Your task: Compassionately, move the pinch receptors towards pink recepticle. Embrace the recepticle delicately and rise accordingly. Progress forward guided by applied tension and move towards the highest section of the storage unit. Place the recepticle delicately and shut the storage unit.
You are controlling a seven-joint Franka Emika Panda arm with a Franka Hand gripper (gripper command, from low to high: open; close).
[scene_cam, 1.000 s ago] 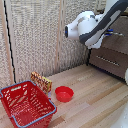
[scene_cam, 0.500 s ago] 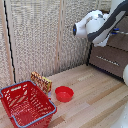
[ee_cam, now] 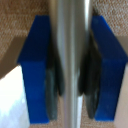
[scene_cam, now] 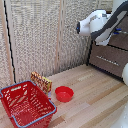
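Clamped between my pinch receptors [ee_cam: 70, 65], the silver bar handle [ee_cam: 70, 60] crosses my blue fingers [ee_cam: 35, 70], so closing the highest section [scene_cam: 114, 40] means pushing squarely inward.

The light wooden desk [scene_cam: 95, 100] carries a red wire basket [scene_cam: 26, 104], a shallow red bowl [scene_cam: 64, 93] and a patterned box [scene_cam: 41, 82] (standing behind the basket).

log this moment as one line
gripper: around silver bar handle | storage unit: exterior view's right | pink mug: not in view
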